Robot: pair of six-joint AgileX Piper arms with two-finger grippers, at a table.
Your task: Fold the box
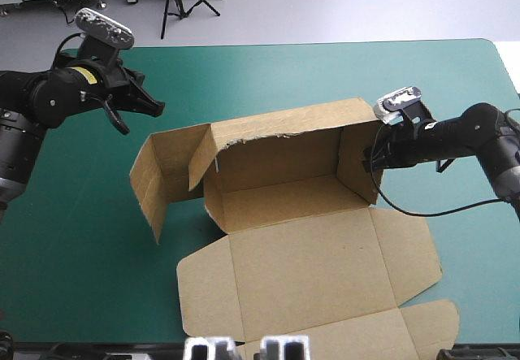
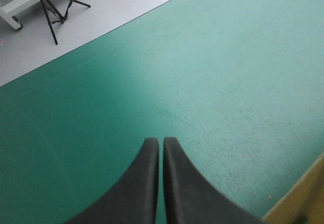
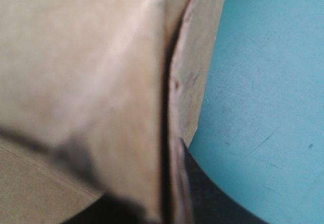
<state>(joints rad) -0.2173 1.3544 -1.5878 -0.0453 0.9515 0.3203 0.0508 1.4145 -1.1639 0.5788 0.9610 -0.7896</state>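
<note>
box: brown box (image 1: 292, 214) mid-surface, half erected; the teal-green surface (image 1: 81, 246) is bare around it
lid: lid (image 1: 317, 279) lies flat, running from the tray toward 6 o'clock, near the front edge
walls: back wall (image 1: 284, 145) is up at 12 o'clock. Right end wall (image 1: 357, 161) is up at 3 o'clock. Left end wall (image 1: 158, 173) is splayed outward toward 9 o'clock, and its flap (image 1: 203, 161) hangs loose, not tucked
right gripper: right gripper (image 1: 372, 158) is at the box's 3 o'clock side. In the wrist view its fingers (image 3: 217, 198) are all but closed with the board (image 3: 91, 82) pinched between them, so it has hold of the right end wall
left gripper: left gripper (image 1: 150, 104) sits at 10 o'clock from the box, off the board. Fingers (image 2: 147, 183) are closed tip to tip with nothing between them. Only a box corner (image 2: 304, 204) shows, off to the side
step: my read is side walls being raised and tucked, right side pinned, left side not yet done
next: the left arm likely needs to come toward 4 o'clock to the splayed wall, push it upright against the back wall, and tuck the flap inside
watch: the right grip should stay put as an anchor, or the tray may skate on the cover when the left side gets pushed
</note>
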